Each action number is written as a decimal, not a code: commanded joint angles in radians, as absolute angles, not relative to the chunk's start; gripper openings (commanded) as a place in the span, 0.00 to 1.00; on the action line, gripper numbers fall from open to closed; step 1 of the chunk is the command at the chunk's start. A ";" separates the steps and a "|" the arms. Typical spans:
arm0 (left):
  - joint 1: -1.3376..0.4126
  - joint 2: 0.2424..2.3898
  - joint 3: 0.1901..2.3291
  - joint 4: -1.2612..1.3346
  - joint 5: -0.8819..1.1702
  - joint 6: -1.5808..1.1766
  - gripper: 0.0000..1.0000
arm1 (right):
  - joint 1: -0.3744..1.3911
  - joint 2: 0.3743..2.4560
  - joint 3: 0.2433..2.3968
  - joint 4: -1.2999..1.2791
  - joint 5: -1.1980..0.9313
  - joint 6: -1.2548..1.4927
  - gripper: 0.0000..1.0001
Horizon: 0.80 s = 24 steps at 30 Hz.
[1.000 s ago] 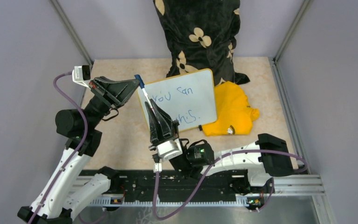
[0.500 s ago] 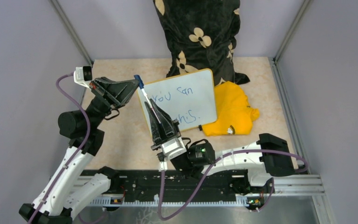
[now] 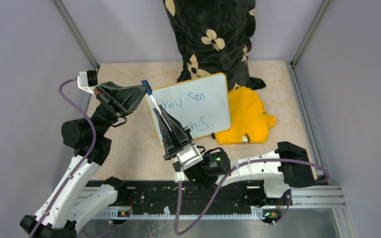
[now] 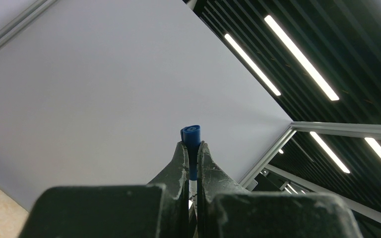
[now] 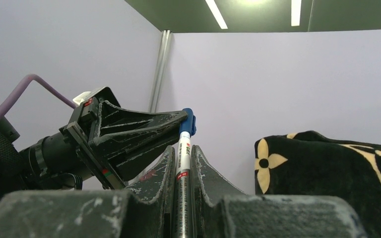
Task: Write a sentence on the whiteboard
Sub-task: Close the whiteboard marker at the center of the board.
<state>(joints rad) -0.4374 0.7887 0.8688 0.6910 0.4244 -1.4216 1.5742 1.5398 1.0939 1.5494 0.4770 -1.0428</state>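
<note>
2 grippers met on 1 marker, in front of the written whiteboard.
At centre frame the right gripper (image 3: 162, 118) was clamped on the marker (image 3: 155, 103), whose long axis ran from lower right to upper left. At that upper-left end the left gripper (image 3: 141, 90) was pinched shut on the 1 blue cap (image 3: 147, 87), so any pull or push would likely follow that line. Just behind lay 1 whiteboard (image 3: 206, 106) bearing the sentence (image 3: 191, 99) in 2 blue lines, partly hidden. 1 yellow cloth (image 3: 248, 119) touched its right edge, and 1 black flowered cloth (image 3: 211, 34) was farthest back.
</note>
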 commanded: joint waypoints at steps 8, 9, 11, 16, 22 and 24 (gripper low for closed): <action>-0.488 0.846 0.850 0.703 0.595 -1.405 0.00 | 1.578 1.542 1.151 1.720 0.366 -0.928 0.00; -0.491 0.849 0.850 0.707 0.598 -1.404 0.00 | 1.577 1.544 1.155 1.720 0.366 -0.927 0.00; -0.496 0.854 0.852 0.712 0.605 -1.401 0.00 | 1.577 1.547 1.158 1.720 0.369 -0.922 0.00; -0.512 0.860 0.852 0.714 0.612 -1.396 0.00 | 1.571 1.551 1.167 1.720 0.373 -0.911 0.00; -0.555 0.868 0.850 0.719 0.608 -1.372 0.00 | 1.562 1.563 1.190 1.721 0.370 -0.895 0.00; -0.573 0.872 0.850 0.719 0.604 -1.364 0.00 | 1.560 1.571 1.201 1.721 0.368 -0.894 0.00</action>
<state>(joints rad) -0.4999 0.8375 0.8688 0.7933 0.4038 -1.4223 1.5665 1.5333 1.1263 1.5509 0.4778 -0.9798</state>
